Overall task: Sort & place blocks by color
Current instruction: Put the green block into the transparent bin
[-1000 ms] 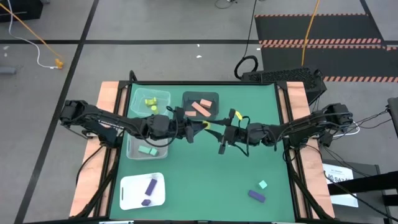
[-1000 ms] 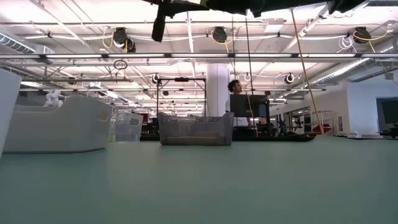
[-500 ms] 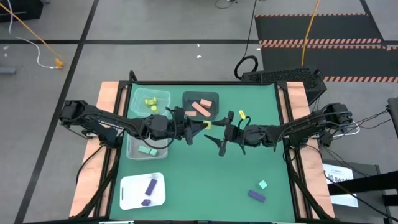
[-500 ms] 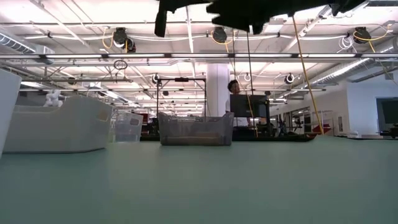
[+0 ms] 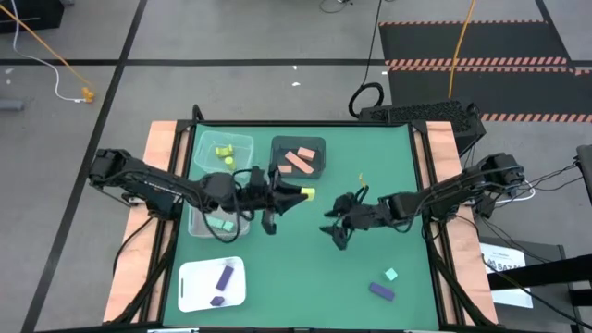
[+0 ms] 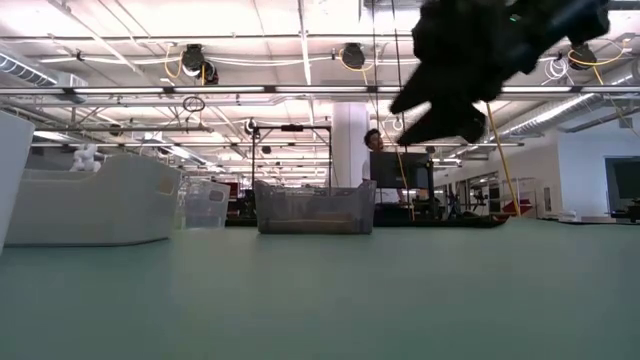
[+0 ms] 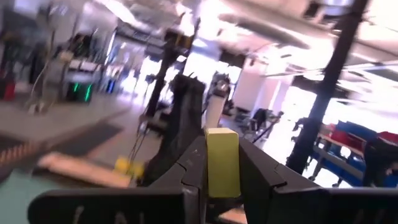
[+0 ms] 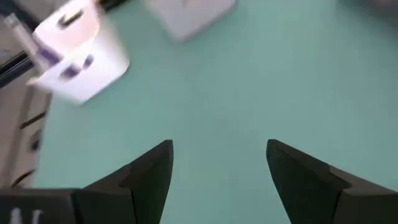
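Two arms over mid-table. Left gripper [image 5: 298, 194] clamped on one yellow-green block [image 5: 306, 193], held above the mat near the dark bin [image 5: 317, 166]; in the left wrist view the block [image 7: 222, 162] sits upright between the fingers. Judged en route to the clear bin [image 5: 242, 143], where 2 yellow-green blocks [image 5: 224, 152] already lie.

Right gripper [image 5: 335, 231] is spread, nothing between the fingers, to the right of the left one, angled toward the mat.

Count, approx.:
- 3 salmon pieces [image 5: 298, 161] in dark bin;
- 2 mint blocks [image 5: 220, 223] in second clear bin, partly hidden by arm;
- 2 purple blocks [image 5: 223, 277] on white tray [image 5: 190, 289];
- loose near the front right of the mat: 1 mint cube [image 5: 390, 275], 1 purple bar [image 5: 381, 291], both unsorted.
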`<state>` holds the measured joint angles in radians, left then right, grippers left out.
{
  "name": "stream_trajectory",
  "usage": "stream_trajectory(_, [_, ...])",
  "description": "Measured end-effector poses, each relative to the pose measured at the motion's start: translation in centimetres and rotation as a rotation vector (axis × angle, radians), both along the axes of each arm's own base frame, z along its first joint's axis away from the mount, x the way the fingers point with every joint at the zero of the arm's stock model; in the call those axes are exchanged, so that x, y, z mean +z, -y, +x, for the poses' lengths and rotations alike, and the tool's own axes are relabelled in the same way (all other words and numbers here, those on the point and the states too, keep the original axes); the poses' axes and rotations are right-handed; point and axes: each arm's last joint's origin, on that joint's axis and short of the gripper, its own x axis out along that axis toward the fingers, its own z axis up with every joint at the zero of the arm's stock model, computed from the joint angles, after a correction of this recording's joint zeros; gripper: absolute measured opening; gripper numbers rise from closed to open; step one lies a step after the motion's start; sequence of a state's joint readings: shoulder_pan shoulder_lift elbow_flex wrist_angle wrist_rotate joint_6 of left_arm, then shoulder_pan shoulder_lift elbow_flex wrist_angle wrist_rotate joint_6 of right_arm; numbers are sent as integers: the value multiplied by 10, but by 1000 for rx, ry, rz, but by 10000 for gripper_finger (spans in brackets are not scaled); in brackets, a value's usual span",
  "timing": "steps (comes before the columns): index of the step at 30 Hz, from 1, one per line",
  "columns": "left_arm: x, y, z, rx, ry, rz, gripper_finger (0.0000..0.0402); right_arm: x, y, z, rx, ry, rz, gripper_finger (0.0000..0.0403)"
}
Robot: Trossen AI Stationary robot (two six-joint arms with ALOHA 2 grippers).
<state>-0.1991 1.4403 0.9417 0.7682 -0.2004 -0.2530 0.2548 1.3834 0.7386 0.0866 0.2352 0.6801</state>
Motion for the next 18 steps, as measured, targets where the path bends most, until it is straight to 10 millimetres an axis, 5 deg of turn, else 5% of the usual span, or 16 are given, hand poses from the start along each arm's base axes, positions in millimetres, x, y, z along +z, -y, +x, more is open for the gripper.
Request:
stream_trajectory(10, [8,5,-4,40,77,157,58,-27,-16,-21,-1,-61,166,251])
stream_trajectory(18, [-6,-7,-3,308,-135,65,78,-23,-16,-18,-46,118,148,251])
